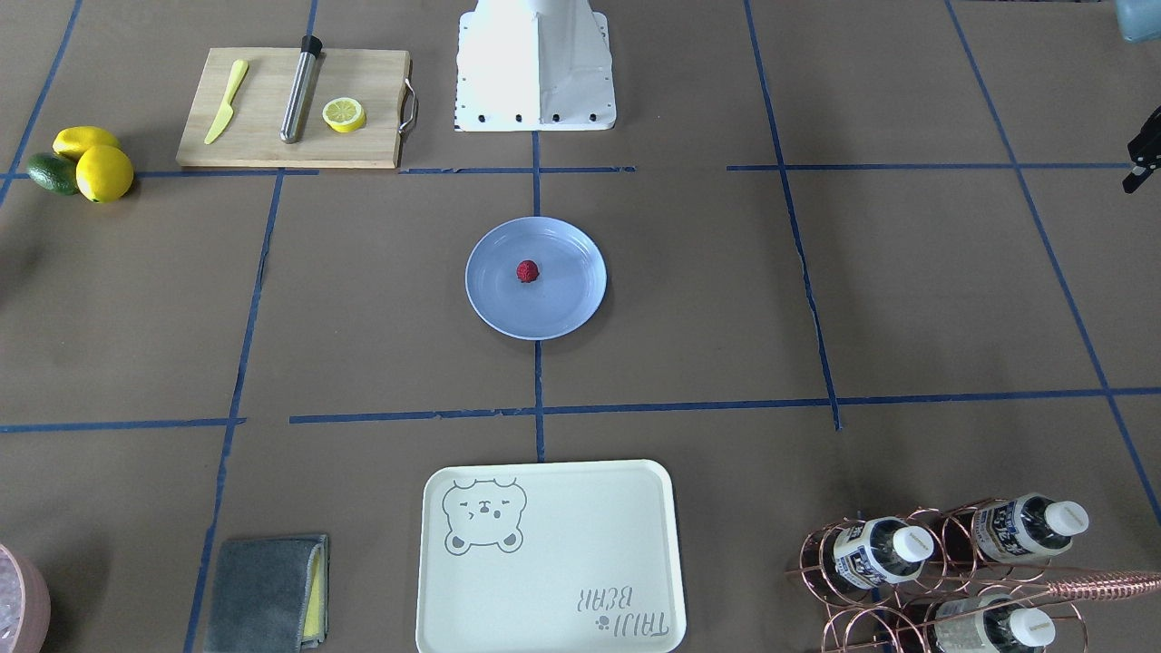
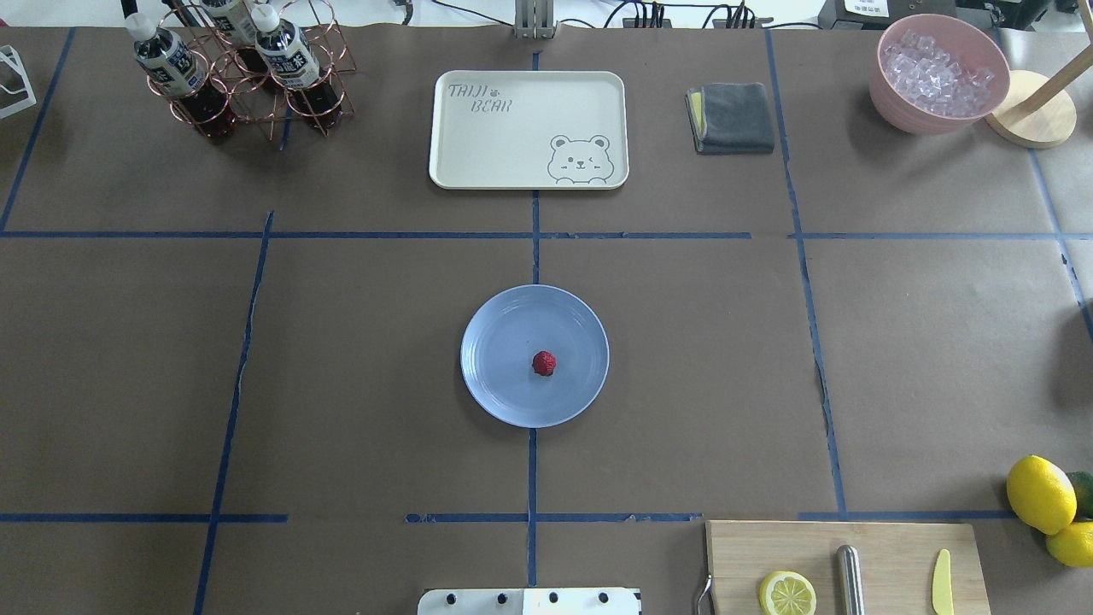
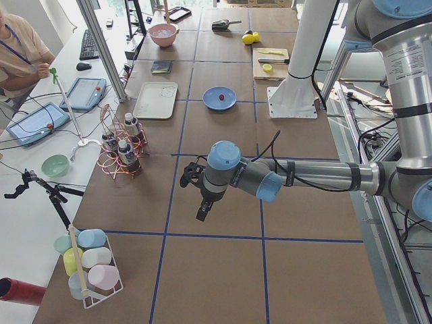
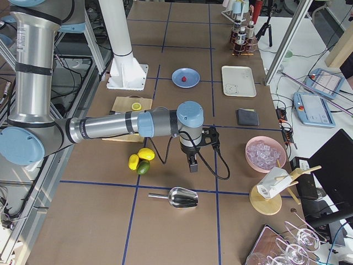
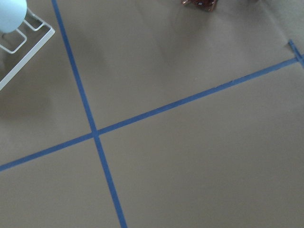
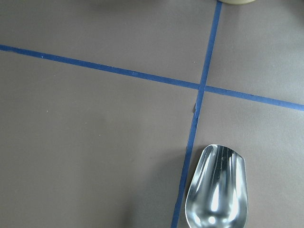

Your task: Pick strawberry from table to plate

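The small dark-red strawberry (image 1: 528, 271) (image 2: 544, 363) lies near the middle of the round light blue plate (image 1: 494, 308) (image 2: 495, 393), which sits at the centre of the brown-paper table (image 2: 341, 342). Both arms are far from it. The left gripper (image 3: 202, 214) hangs over bare table towards the left end, near the bottle rack. At the right end the right gripper (image 4: 192, 165) hangs beside the lemons. Neither wrist view shows fingers, so I cannot tell whether either gripper is open or shut. Nothing is seen in either one.
A cutting board (image 2: 888, 555) holds a lemon half, a steel tool and a yellow knife. Lemons and a lime (image 1: 86, 163) lie beside it. Cream bear tray (image 2: 528, 128), grey cloth (image 2: 733, 118), bottle rack (image 2: 239, 68), ice bowl (image 2: 939, 73), metal scoop (image 6: 218, 190).
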